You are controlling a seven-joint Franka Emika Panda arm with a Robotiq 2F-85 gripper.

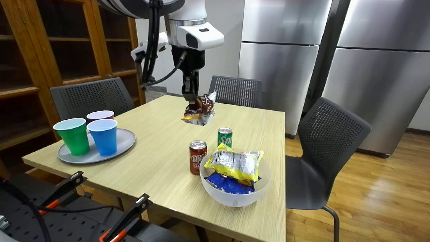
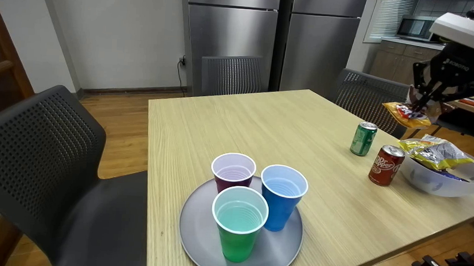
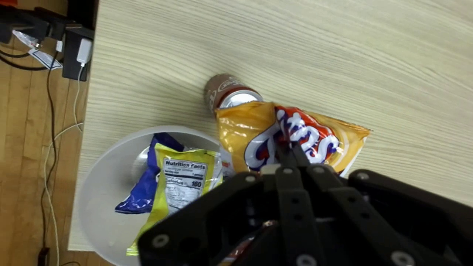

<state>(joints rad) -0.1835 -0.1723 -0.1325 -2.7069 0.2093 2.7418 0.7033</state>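
My gripper (image 1: 192, 101) is shut on a crinkled snack packet (image 1: 205, 112) and hangs in the air above the table. In the wrist view the packet (image 3: 244, 127) shows an orange front with red and white lettering, pinched near its middle by the fingertips. Below and beside it stands a frosted bowl (image 3: 107, 221) holding a yellow packet (image 3: 186, 181) on top of a dark blue packet (image 3: 140, 195). A brown-red Dr Pepper can (image 1: 198, 159) and a green Sprite can (image 2: 363, 139) stand upright near the bowl. The held packet partly covers the Dr Pepper can (image 3: 225, 87) in the wrist view.
A grey plate (image 2: 196, 220) carries a green cup (image 2: 237, 242), a blue cup (image 2: 279, 208) and a purple cup (image 2: 224, 183). Dark chairs (image 1: 331, 148) stand round the wooden table (image 1: 158, 141). The bowl sits close to a table edge. Black clamps (image 1: 127, 215) lie beside the table.
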